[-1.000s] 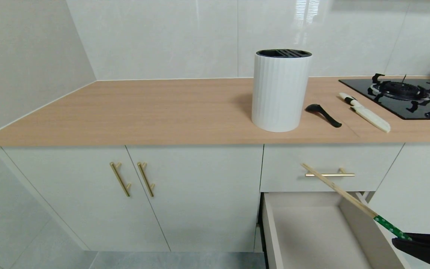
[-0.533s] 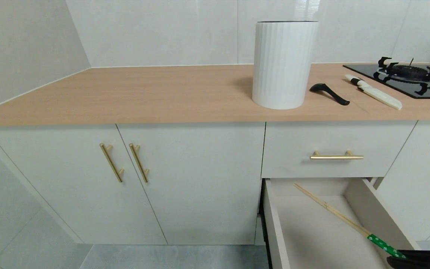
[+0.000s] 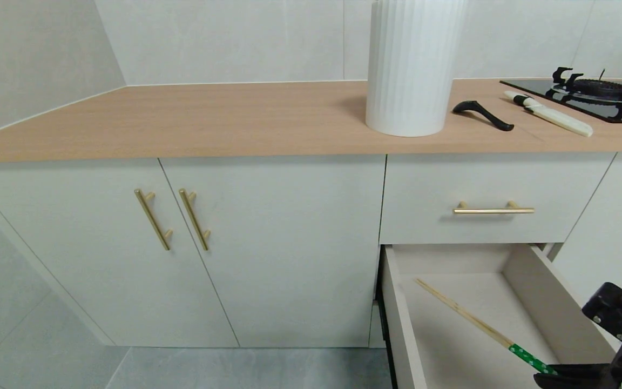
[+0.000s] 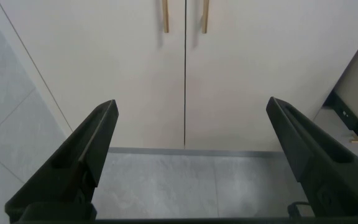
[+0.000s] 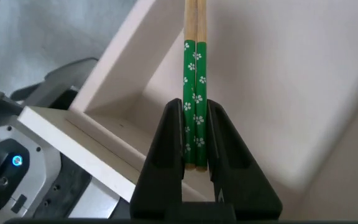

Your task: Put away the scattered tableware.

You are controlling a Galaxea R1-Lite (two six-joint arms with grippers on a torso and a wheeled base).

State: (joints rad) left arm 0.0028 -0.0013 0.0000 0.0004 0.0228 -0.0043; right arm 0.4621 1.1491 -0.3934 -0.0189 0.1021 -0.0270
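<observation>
Right wrist view: right tool (image 5: 196, 118) grips flower-printed chopsticks (image 5: 195, 56).

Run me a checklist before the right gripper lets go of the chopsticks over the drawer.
1. Chopsticks clamped in the right gripper: ok.
2. Drawer pulled open: ok.
3. Chopstick tips inside the drawer walls: ok.
4. Chopsticks resting on the drawer floor: cannot tell.
5. Left gripper open, facing the cabinet doors, apart from the drawer: ok.
6. All tableware stowed: not ok; knife and black spoon lie on the countertop.
</observation>
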